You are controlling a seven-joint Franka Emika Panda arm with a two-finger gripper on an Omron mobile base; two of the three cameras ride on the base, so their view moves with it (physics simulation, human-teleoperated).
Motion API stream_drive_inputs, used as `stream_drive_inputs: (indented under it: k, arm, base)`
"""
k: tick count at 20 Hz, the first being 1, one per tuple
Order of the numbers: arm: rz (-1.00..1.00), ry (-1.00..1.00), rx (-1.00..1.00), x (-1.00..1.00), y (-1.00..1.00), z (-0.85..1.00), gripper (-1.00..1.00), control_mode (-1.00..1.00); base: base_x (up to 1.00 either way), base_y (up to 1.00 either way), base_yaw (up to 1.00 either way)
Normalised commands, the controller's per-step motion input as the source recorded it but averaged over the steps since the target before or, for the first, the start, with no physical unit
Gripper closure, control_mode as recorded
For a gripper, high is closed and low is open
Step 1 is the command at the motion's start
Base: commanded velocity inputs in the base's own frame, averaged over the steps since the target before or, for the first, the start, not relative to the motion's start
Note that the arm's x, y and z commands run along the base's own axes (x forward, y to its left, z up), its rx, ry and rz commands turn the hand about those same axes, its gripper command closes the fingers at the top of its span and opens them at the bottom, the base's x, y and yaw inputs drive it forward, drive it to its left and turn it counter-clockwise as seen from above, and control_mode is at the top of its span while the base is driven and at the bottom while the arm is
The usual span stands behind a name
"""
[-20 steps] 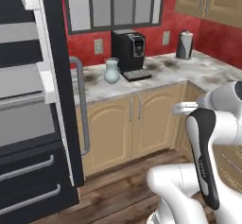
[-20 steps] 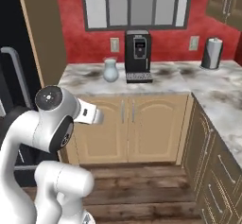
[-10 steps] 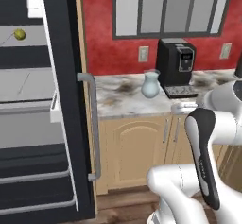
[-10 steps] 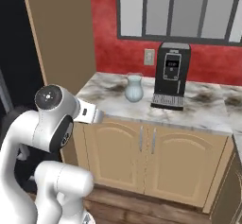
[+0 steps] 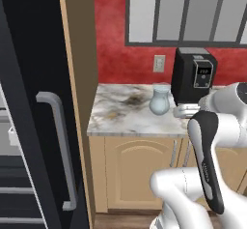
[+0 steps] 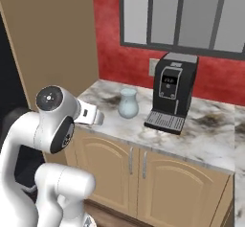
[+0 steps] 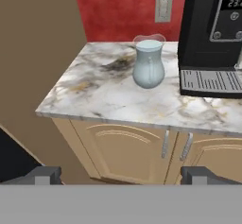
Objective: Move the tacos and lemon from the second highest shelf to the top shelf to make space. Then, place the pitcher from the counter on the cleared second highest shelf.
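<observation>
Pitcher on the surface, hand wide open and empty

The pitcher (image 7: 149, 63) stands upright on the marble surface (image 7: 108, 100), just left of the coffee machine (image 7: 212, 34) (apart from it); the hand (image 7: 121, 175) hangs near, off the surface's front edge.

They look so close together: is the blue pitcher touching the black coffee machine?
Apart. In the hand view a strip of bare counter shows between the pitcher and the coffee machine; the right base view shows the same gap.

Red wall (image 6: 124, 53), grey-framed window (image 6: 191, 15), tan side panel (image 6: 52, 39).
</observation>
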Motion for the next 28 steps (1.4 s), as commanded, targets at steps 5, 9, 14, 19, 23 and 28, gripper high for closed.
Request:
stream_drive_inputs:
  k: [5,9,14,19,23,28]
  arm:
    - [0.0,0.0,0.0,0.09,0.0,-0.05,-1.0,-1.0]
    - [-0.03,0.0,0.0,0.35,-0.02,-0.27,-1.0,-1.0]
    - [-0.06,0.04,0.0,0.36,-0.24,-0.22,-1.0,-1.0]
    - [0.0,0.06,0.0,0.49,-0.4,-0.11,-1.0,-1.0]
    - [0.03,0.01,0.0,0.42,-0.23,-0.04,-1.0,-1.0]
    - [0.06,0.01,0.0,0.37,-0.01,-0.19,-1.0,-1.0]
  base:
    - [0.37,-0.03,0.03]
    - [0.0,0.0,0.0]
    - [0.0,0.0,0.0]
    - [0.0,0.0,0.0]
    - [0.0,0.0,0.0]
    - [0.0,0.0,0.0]
